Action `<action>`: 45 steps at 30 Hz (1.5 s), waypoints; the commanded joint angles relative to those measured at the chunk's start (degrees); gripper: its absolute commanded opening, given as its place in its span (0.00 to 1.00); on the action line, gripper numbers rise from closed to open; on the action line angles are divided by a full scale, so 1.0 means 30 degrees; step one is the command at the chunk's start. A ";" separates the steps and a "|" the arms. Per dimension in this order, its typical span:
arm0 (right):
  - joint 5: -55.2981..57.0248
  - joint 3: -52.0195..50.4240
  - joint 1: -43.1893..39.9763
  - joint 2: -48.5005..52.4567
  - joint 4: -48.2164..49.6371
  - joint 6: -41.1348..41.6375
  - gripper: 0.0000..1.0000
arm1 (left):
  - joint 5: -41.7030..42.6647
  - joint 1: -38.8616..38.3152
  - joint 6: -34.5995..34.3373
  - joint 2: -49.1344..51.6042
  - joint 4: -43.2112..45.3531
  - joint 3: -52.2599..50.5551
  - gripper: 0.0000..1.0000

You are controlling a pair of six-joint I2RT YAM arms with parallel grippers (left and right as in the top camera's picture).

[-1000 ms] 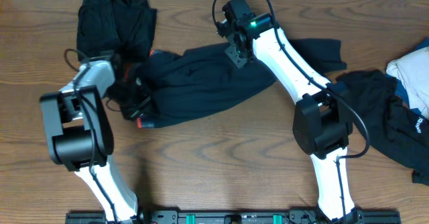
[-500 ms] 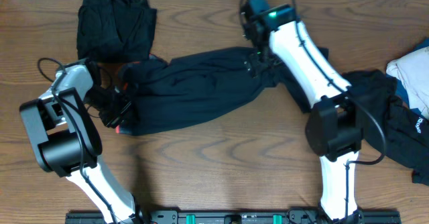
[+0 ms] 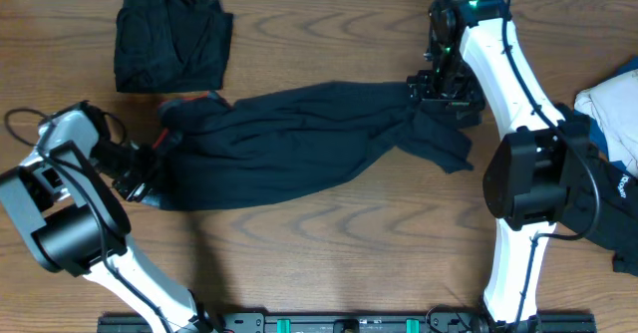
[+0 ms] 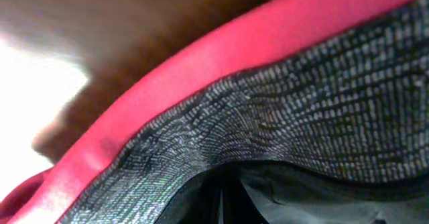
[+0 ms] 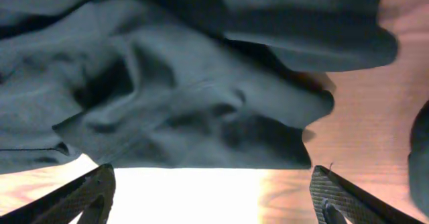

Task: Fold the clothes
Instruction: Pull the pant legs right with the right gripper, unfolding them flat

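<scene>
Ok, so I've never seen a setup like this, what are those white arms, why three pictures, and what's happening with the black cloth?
These are two robot arms at a wooden table, each ending in a two-finger gripper. The wide picture looks down from above; the other two come from a camera on each wrist. A long black garment with a coral-red band lies stretched across the middle. The left gripper is shut on its banded end. The right gripper is open over the other end, holding nothing. A folded black piece lies far left, and a mixed pile of clothes at the right edge.
</scene>
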 commanded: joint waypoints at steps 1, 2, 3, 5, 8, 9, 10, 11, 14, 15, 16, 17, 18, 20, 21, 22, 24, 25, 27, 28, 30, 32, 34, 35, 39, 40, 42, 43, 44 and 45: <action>-0.0590 -0.0131 -0.0051 -0.0466 -0.0248 0.1239 0.92 | -0.5654 0.1005 0.0306 0.1209 0.0801 -0.0350 0.06; -0.0852 -0.0262 -0.0015 -0.0466 -0.0284 0.1290 0.93 | -0.6018 0.1217 0.0313 0.1209 0.0678 -0.0262 0.06; -0.1166 -0.0452 0.0007 -0.0466 -0.0342 0.1282 0.93 | -0.6178 0.1384 0.0313 0.1209 0.0590 -0.0182 0.06; -0.1392 -0.0852 0.0015 -0.0466 -0.0415 0.1290 0.94 | -0.6178 0.1719 0.0342 0.1209 0.0423 -0.0073 0.06; -0.1902 -0.2018 0.0058 -0.0466 0.0102 0.1275 0.94 | -0.6164 0.2113 0.0466 0.1209 0.0328 -0.0044 0.06; -0.2208 -0.2499 0.0102 -0.0466 0.0408 0.1275 0.94 | -0.6156 0.2193 0.0466 0.1209 0.0321 -0.0044 0.06; -0.2572 -0.3045 0.0160 -0.0466 0.0852 0.1231 0.93 | -0.6156 0.2222 0.0466 0.1209 0.0313 -0.0044 0.06; -0.2878 -0.3453 0.0219 -0.0466 0.1217 0.1209 0.92 | -0.6156 0.2222 0.0466 0.1209 0.0321 -0.0044 0.06; -0.3905 -0.4896 0.0408 -0.0466 0.2091 0.1049 0.86 | -0.6156 0.2222 0.0466 0.1209 0.0321 -0.0044 0.06; -0.3963 -0.5275 0.0452 -0.0474 0.2229 0.0911 0.80 | -0.6156 0.2222 0.0474 0.1209 0.0321 -0.0044 0.06; -0.3949 -0.5588 0.0488 -0.0466 0.2288 0.0816 0.74 | -0.6156 0.2222 0.0466 0.1209 0.0321 -0.0044 0.06; -0.3949 -0.5960 0.0503 -0.0474 0.2433 0.0612 0.68 | -0.6156 0.2222 0.0466 0.1209 0.0328 -0.0044 0.06; -0.3949 -0.6280 0.0495 -0.0474 0.2630 0.0627 0.63 | -0.6156 0.2222 0.0466 0.1209 0.0328 -0.0044 0.06; -0.3956 -0.6827 0.0495 -0.0466 0.3016 0.0619 0.53 | -0.6156 0.2222 0.0466 0.1209 0.0328 -0.0044 0.06; -0.3934 -0.7089 0.0481 -0.0466 0.3279 0.0619 0.47 | -0.6156 0.2222 0.0466 0.1209 0.0321 -0.0044 0.06; -0.3920 -0.7300 0.0474 -0.0466 0.3541 0.0619 0.40 | -0.6156 0.2222 0.0466 0.1209 0.0321 -0.0044 0.06; -0.3847 -0.7686 0.0437 -0.0466 0.4065 0.0619 0.24 | -0.6156 0.2222 0.0466 0.1209 0.0313 -0.0044 0.06; -0.3621 -0.7890 0.0423 -0.0466 0.4371 0.0627 0.21 | -0.6156 0.2222 0.0466 0.1209 0.0313 -0.0044 0.06; -0.3104 -0.8204 0.0401 -0.0466 0.4750 0.0634 0.18 | -0.6156 0.2222 0.0474 0.1209 0.0313 -0.0044 0.06; -0.2550 -0.8393 0.0350 -0.0466 0.4925 0.0634 0.18 | -0.6156 0.2222 0.0488 0.1209 0.0313 -0.0044 0.06; -0.1479 -0.8786 0.0291 -0.0466 0.5260 0.0721 0.18 | -0.6156 0.2222 0.0692 0.1209 0.0313 -0.0044 0.06; -0.0780 -0.9289 0.0211 -0.0466 0.5646 0.0852 0.18 | -0.6156 0.2222 0.0699 0.1209 0.0321 -0.0044 0.06; -0.0321 -0.9887 -0.0015 -0.0466 0.6113 0.0852 0.18 | -0.6156 0.2222 0.0758 0.1209 0.0328 -0.0044 0.06; -0.0095 -1.0098 -0.0153 -0.0466 0.6222 0.0860 0.18 | -0.6164 0.2222 0.0758 0.1209 0.0328 -0.0036 0.06; 0.1566 -1.0382 -0.1348 -0.0466 0.6302 0.1632 0.17 | -0.6171 0.2222 0.0903 0.1209 0.0321 0.0109 0.06; 0.1836 -1.0360 -0.1698 -0.0466 0.6302 0.1647 0.17 | -0.6178 0.2222 0.0911 0.1209 0.0321 0.0168 0.06; 0.2273 -1.0316 -0.2441 -0.0466 0.6222 0.1639 0.17 | -0.6178 0.2222 0.0991 0.1209 0.0306 0.0313 0.06; 0.2463 -1.0316 -0.2827 -0.0466 0.6229 0.1639 0.17 | -0.6171 0.2222 0.1122 0.1209 0.0299 0.0364 0.06; 0.2623 -1.0316 -0.3133 -0.0466 0.6237 0.1639 0.17 | -0.6178 0.2222 0.1122 0.1209 0.0255 0.0415 0.06; 0.2718 -1.0295 -0.3461 -0.0466 0.6229 0.1574 0.18 | -0.6178 0.2222 0.1122 0.1209 0.0211 0.0474 0.06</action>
